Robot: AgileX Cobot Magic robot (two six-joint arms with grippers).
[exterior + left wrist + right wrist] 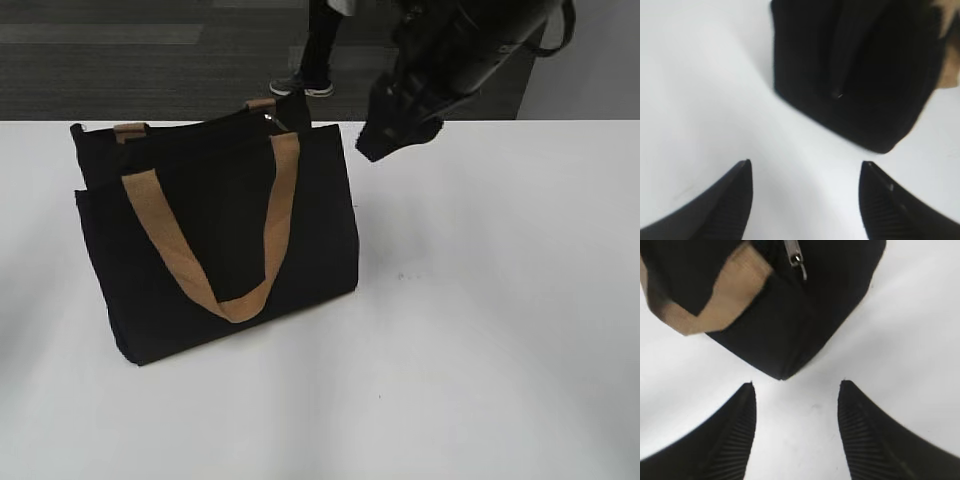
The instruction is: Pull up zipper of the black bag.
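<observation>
Both claws hang open over the white table (480,330), gripping nothing: the left claw (805,167) short of one bag corner, the right claw (796,387) just off another. Beyond, the black bag (215,235) stands upright, tan handle (230,250) draped down its front, zipper pull (798,261) at its top rim.

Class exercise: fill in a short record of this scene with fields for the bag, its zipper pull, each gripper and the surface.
bag: black bag, upright on the table, tan handle hanging down its front
zipper pull: silvery pull at the bag's top, near its right end
left gripper: open, empty, over the table short of the bag
right gripper: open, empty, near the bag's corner
surface: white table
</observation>
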